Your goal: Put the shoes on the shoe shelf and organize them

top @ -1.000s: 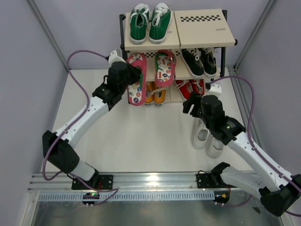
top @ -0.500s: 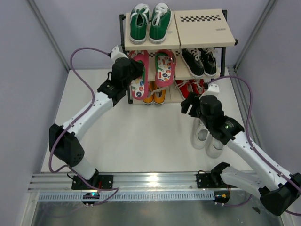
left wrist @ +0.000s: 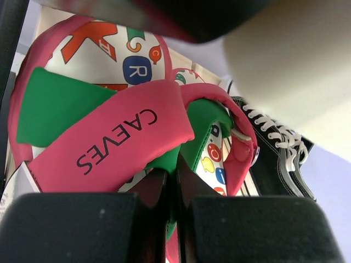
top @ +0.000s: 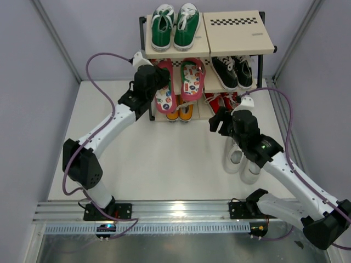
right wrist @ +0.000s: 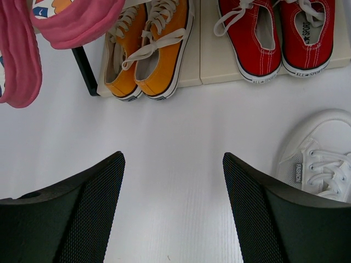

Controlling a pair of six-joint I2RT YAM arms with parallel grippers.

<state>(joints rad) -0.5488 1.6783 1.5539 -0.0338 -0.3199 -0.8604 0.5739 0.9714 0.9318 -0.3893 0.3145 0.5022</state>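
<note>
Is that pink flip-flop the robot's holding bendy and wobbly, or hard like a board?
Probably bendy: the pink flip-flop looks like thin foam, and its strap curves softly. Likely light too, since the left gripper holds it by just a pinch of that strap. Held there, it may wobble or swing.

A pair of green canvas sneakers (top: 174,26) sits at 12 o'clock in the overhead view, side by side, with the white toe caps pointing toward 12 o'clock. Black sneakers (top: 236,71) with white laces lie at about 1 o'clock. Red sneakers (top: 222,102) (laces loose and white) lie just below them, nearer 2 o'clock. The pale table (top: 164,159) spreads beneath, with a metal rail (top: 175,211) along its 6 o'clock edge.
</note>
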